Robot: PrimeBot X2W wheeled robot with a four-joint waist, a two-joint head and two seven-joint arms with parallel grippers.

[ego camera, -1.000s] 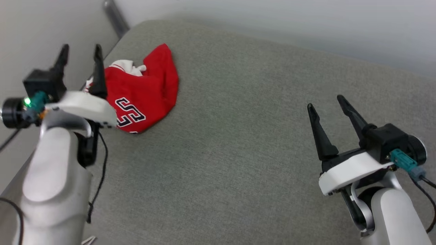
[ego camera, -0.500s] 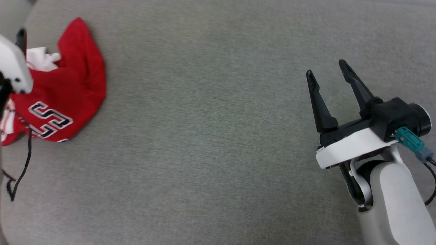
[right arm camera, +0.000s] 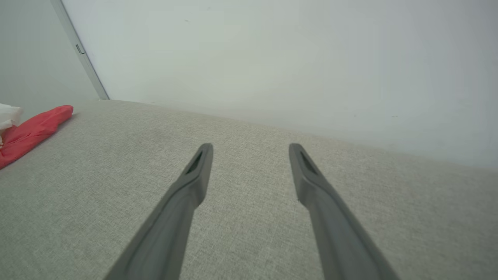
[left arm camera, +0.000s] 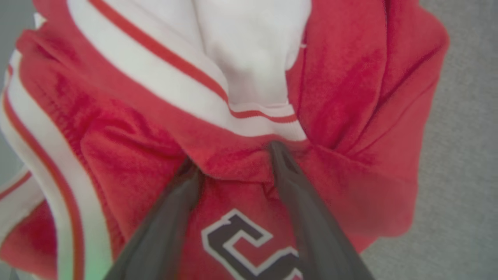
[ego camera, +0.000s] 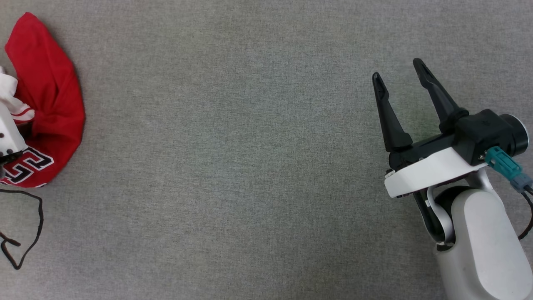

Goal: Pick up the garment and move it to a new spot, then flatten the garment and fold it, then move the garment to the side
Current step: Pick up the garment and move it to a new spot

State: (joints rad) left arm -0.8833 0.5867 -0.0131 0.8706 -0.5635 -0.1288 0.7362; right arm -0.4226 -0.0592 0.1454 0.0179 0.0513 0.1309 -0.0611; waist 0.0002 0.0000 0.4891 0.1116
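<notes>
Red garment (ego camera: 50, 91), cut off at the edge, buries the spread left pincer's (left arm camera: 232, 153) tips; right pincer (ego camera: 397, 68) gapes empty.

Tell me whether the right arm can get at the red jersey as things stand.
Doubtful. Nothing blocks the way: bare grey surface lies between the right gripper and the garment. But the garment sits far off on the robot's left, where the left gripper, fingers apart, straddles a fold of it.
</notes>
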